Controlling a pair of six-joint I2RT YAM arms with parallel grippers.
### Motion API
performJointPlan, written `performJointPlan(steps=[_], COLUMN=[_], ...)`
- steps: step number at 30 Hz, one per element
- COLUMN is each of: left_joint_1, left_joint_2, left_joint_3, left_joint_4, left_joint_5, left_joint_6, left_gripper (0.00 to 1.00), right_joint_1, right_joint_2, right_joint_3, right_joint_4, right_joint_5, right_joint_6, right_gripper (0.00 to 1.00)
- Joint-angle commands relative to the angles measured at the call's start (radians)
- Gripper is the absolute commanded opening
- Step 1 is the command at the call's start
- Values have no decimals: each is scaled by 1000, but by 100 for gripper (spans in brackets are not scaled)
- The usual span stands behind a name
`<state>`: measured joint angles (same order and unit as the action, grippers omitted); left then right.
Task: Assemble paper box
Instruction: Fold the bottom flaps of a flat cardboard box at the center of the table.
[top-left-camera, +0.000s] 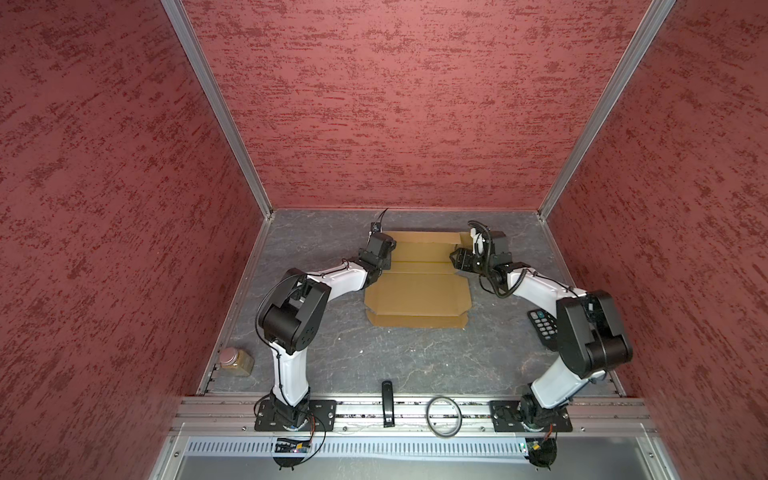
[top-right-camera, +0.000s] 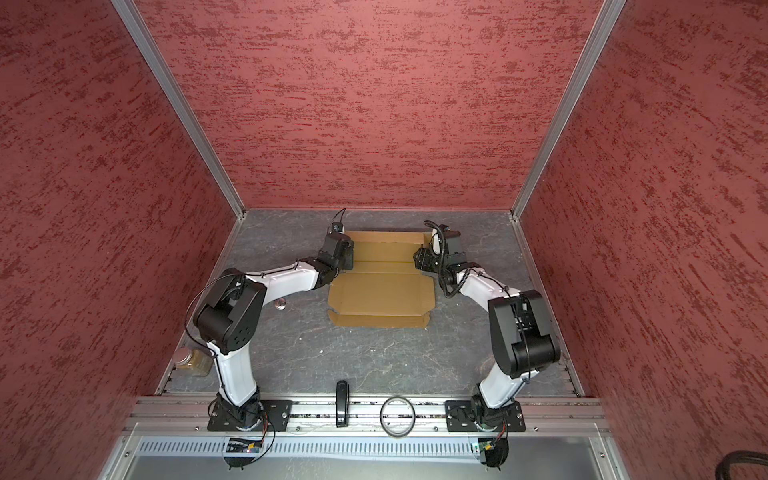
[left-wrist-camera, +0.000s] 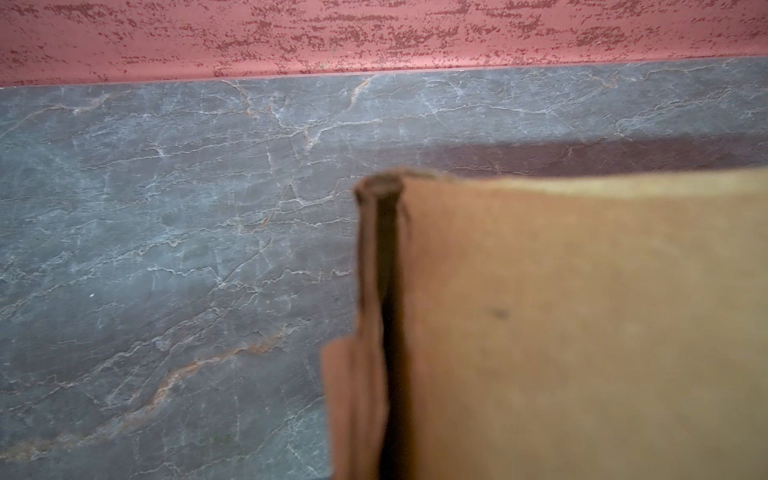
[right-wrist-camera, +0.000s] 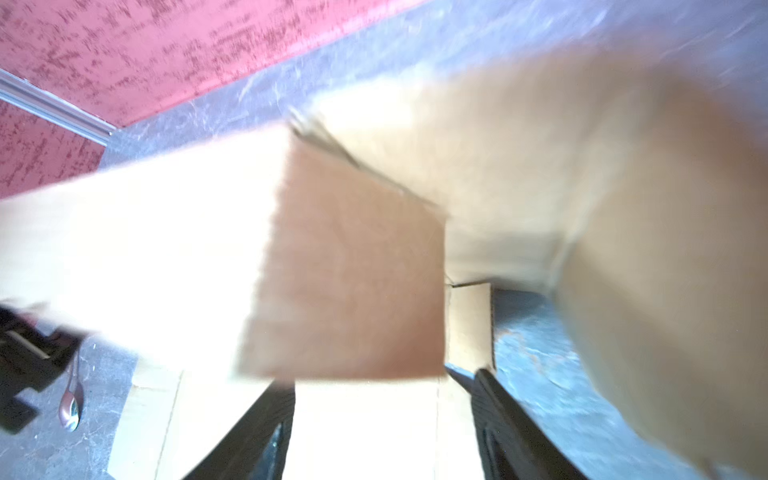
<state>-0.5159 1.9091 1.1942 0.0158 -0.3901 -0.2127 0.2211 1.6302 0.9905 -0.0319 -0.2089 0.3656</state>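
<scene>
The paper box (top-left-camera: 417, 291) (top-right-camera: 382, 293) lies as a tan cardboard sheet with flaps at the middle back of the table. My left gripper (top-left-camera: 380, 255) (top-right-camera: 338, 253) is at its far left edge. In the left wrist view a folded flap edge (left-wrist-camera: 386, 291) runs straight into the jaws and hides the fingers, so the gripper is shut on that flap. My right gripper (top-left-camera: 457, 259) (right-wrist-camera: 382, 382) is at the far right edge. It is open, with dark fingers (right-wrist-camera: 266, 432) on either side of the cardboard and a raised brown flap (right-wrist-camera: 353, 270) just ahead.
A keypad remote (top-left-camera: 544, 326) lies under the right arm and a jar (top-left-camera: 235, 361) stands at the front left. A black bar (top-left-camera: 387, 401) and a ring (top-left-camera: 444, 415) rest on the front rail. A spoon (right-wrist-camera: 70, 403) lies left of the box. Red walls enclose three sides.
</scene>
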Motion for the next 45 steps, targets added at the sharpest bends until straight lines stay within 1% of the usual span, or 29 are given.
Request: performJointPlan(steps=[1, 2, 4, 6, 7, 9, 12, 18, 30, 37, 40, 41, 43, 45], left_joint_1=[3, 2, 3, 3, 3, 3, 4, -2, -3, -4, -3, -3, -4, -4], left_joint_2=[-18, -18, -20, -22, -22, -26, -31, -31, -26, -24, -21, -22, -22, -25], left_joint_3=[-13, -13, -12, -10, -10, -13, -18, -18, -19, -18, -16, -16, -16, -15], left_joint_4=[-35, -36, -42, -50, -52, -54, -57, -58, -56, -57, -56, -56, -55, -55], left_joint_5=[0, 0, -2, -7, -11, -16, -20, -20, -20, -17, -18, -18, -16, -15], left_joint_6=[-14, -16, -20, -22, -24, -25, -27, -30, -30, -28, -28, -27, -28, -27], left_gripper=[0, 0, 0, 0, 0, 0, 0, 0, 0, 0, 0, 0, 0, 0], right_joint_1=[5, 6, 6, 6, 6, 6, 9, 15, 15, 15, 15, 15, 12, 11], right_joint_2=[-50, -55, -64, -71, -74, -87, -112, -90, 29, 31, -22, -45, -79, -103], right_joint_3=[22, 18, -7, -31, -42, -70, -125, -166, -155, -134, -100, -84, -45, 1], right_joint_4=[-107, -125, -145, -170, -190, -212, -213, -199, -190, -216, -253, -272, -310, -347], right_joint_5=[55, 47, 28, 35, 43, 52, 56, 42, 89, 122, 151, 168, 206, 243], right_joint_6=[-8, -1, 22, 45, 56, 76, 106, 114, 105, 90, 74, 66, 46, 25], right_gripper=[60, 53, 30, 14, 10, 4, 1, 0, 0, 1, 8, 11, 20, 31])
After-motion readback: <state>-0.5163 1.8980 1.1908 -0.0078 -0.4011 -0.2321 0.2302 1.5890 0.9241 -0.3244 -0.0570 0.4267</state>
